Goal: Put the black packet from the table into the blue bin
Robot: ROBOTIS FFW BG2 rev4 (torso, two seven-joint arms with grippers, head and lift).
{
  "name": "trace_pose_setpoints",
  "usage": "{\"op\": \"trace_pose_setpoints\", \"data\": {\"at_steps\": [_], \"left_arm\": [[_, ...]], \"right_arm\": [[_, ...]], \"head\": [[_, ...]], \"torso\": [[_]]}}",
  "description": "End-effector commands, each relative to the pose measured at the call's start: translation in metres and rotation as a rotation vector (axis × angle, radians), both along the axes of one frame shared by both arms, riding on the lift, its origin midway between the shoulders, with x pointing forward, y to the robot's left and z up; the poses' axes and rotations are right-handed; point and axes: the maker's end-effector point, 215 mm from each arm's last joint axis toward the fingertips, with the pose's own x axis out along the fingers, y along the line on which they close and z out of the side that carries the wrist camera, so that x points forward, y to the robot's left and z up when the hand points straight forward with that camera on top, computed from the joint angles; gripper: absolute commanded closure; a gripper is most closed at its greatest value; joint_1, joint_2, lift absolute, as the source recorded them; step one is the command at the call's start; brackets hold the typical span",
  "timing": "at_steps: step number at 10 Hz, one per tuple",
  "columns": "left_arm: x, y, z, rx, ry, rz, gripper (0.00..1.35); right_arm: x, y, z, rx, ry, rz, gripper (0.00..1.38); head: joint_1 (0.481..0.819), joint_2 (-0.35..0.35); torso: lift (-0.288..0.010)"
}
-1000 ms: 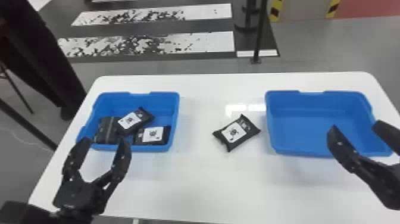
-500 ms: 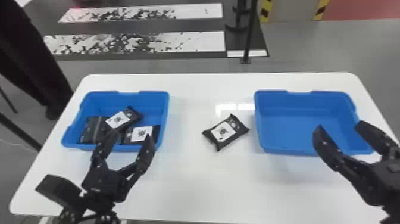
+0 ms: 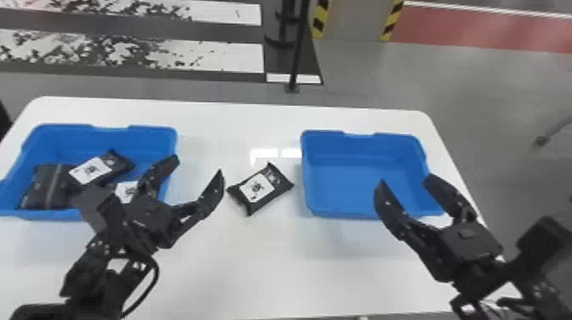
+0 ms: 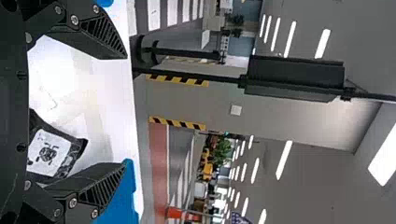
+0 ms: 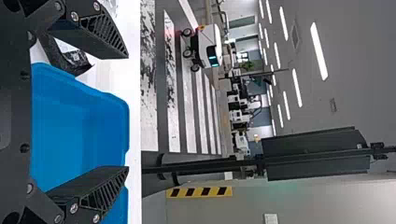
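Smooth white table (image 3: 238, 264) with rounded corners spreads across the work area, a bright ceiling reflection lying on it midway. Toward the near side, the black two-fingered left gripper (image 3: 198, 166) has its fingers spread wide, with nothing between them; in the head view, one tip overlaps the left bin's right-hand side and the other points up just left of the loose packet. On the right, the matching black right gripper (image 3: 404, 181) is also spread and empty, its tips overlapping the right bin. Between the bins, flat on the table, lies the black packet (image 3: 276, 178) with a white printed label facing up. Its long axis runs diagonally, from near left to far right, with the label toward the near-left end. To its left sits a rectangular blue plastic bin (image 3: 102, 134) holding dark packets (image 3: 47, 187), two showing white labels; to its right, near it, is a second blue plastic bin (image 3: 366, 140). Past the far edge, grey floor (image 3: 361, 89) carries worn black-and-white stripes (image 3: 213, 55), a slim black pole (image 3: 298, 51), a pale panel edged with yellow-and-black bands (image 3: 353, 21) and a red floor area (image 3: 476, 32). Farther off, the right wrist view shows a white wheeled cart (image 5: 205, 46) and long ceiling lights (image 5: 319, 51).
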Motion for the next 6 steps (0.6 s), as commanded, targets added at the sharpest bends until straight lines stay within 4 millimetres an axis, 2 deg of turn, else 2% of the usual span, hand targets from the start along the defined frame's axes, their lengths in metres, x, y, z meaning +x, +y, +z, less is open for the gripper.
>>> {"op": "trace_pose_setpoints", "data": {"at_steps": [1,3,5,6], "left_arm": [[0.018,-0.016,-0.019,0.065,0.035,-0.043,0.22],[0.028,-0.055,-0.038,0.112,0.077,-0.133,0.22],[0.037,-0.086,-0.07,0.142,0.146,-0.195,0.22],[0.04,-0.104,-0.074,0.16,0.152,-0.23,0.22]], "right_arm": [[0.0,0.0,0.0,0.002,0.0,0.0,0.17],[-0.001,0.0,-0.001,0.003,0.002,0.001,0.17],[-0.002,0.0,-0.001,0.005,0.005,0.001,0.17],[-0.001,0.0,-0.001,0.005,0.002,0.001,0.17]], "head": [[0.695,-0.151],[0.695,-0.184],[0.695,-0.221],[0.695,-0.243]], "torso": [[-0.11],[-0.11],[-0.11],[-0.11]]}}
